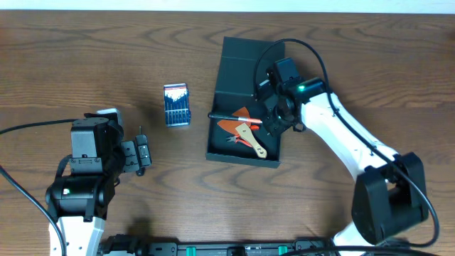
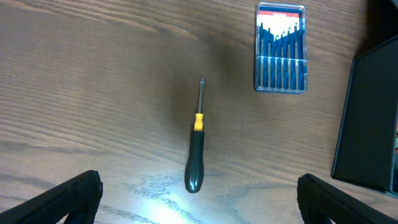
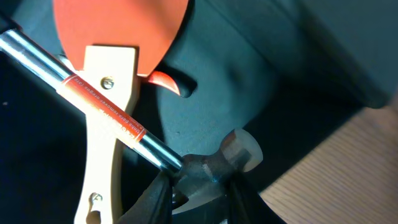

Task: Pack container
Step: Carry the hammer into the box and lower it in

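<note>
The container (image 1: 237, 65) is a dark green-black box lying open at the table's middle; its side also shows in the left wrist view (image 2: 372, 124). Inside lie an orange-bladed scraper with a wooden handle (image 1: 253, 141) and a hammer (image 1: 231, 116) with a steel shaft. My right gripper (image 1: 274, 118) is inside the box, shut on the hammer's head (image 3: 214, 171); the shaft (image 3: 102, 102) lies across the scraper (image 3: 106, 143). My left gripper (image 2: 199, 208) is open above a black-handled screwdriver (image 2: 195, 155) on the table, not touching it.
A small blue-and-white screwdriver-bit case (image 1: 176, 104) lies on the wood table left of the box, and also shows in the left wrist view (image 2: 281, 48). The right arm's cable loops over the box's lid (image 1: 284, 44).
</note>
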{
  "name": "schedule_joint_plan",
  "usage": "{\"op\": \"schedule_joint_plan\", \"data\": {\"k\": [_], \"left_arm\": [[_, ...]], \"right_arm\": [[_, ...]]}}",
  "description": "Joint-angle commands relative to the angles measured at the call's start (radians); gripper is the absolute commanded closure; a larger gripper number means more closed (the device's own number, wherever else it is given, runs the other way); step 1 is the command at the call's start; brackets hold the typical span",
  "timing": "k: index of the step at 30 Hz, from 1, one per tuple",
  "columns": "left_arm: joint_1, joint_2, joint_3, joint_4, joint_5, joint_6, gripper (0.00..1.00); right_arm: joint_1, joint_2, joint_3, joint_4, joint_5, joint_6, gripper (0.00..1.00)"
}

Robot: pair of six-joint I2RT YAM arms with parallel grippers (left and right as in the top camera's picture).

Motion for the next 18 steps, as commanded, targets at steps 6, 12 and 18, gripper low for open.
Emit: {"op": "schedule_joint_plan", "data": {"k": [6, 12, 18], "left_arm": [[-0.004, -0.002, 0.023, -0.003, -0.001, -0.005, 0.01], [-0.004, -0.002, 0.023, -0.003, -0.001, -0.005, 0.02], [-0.004, -0.002, 0.023, -0.003, -0.001, -0.005, 0.02]], "right_arm": [[0.006, 0.027, 0.010, 0.022, 0.026, 0.026, 0.99], [-0.014, 0.027, 0.010, 0.027, 0.030, 0.071, 0.99], [-0.039, 0.027, 0.010, 0.031, 0.034, 0.157, 0.99]]}}
